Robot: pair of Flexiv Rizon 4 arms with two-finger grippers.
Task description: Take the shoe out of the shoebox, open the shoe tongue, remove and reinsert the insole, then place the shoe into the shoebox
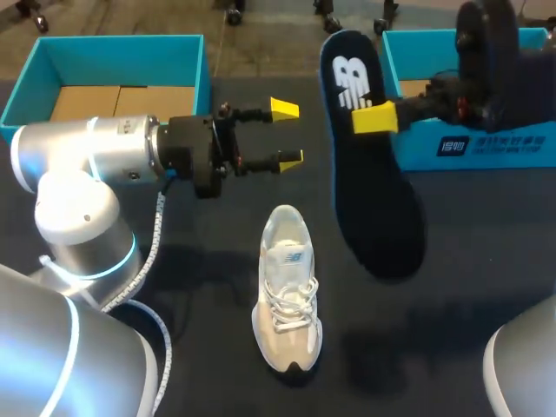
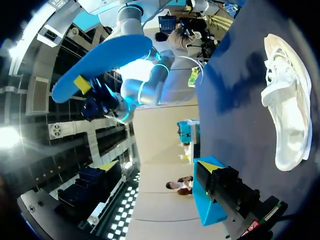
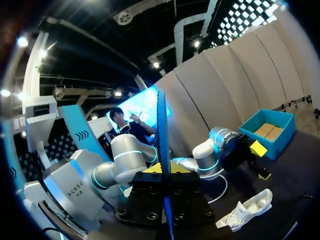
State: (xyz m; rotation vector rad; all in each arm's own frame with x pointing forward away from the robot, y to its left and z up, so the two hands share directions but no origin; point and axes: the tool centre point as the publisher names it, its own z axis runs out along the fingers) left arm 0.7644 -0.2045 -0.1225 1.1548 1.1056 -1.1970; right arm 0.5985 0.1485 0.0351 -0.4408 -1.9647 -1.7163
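White shoe (image 1: 287, 291) on its sole mid bench (image 1: 452, 330), laces up, apart from both arms. Dark insole (image 1: 369, 156) up in the air in front of R teal shoebox (image 1: 486, 143), pinched near its far end btwn R jaws; seen edge-on btwn them in R wrist view. L jaws spread wide above bench, just behind shoe, pointing twd insole. 2nd teal shoebox (image 1: 113, 52) at back L.
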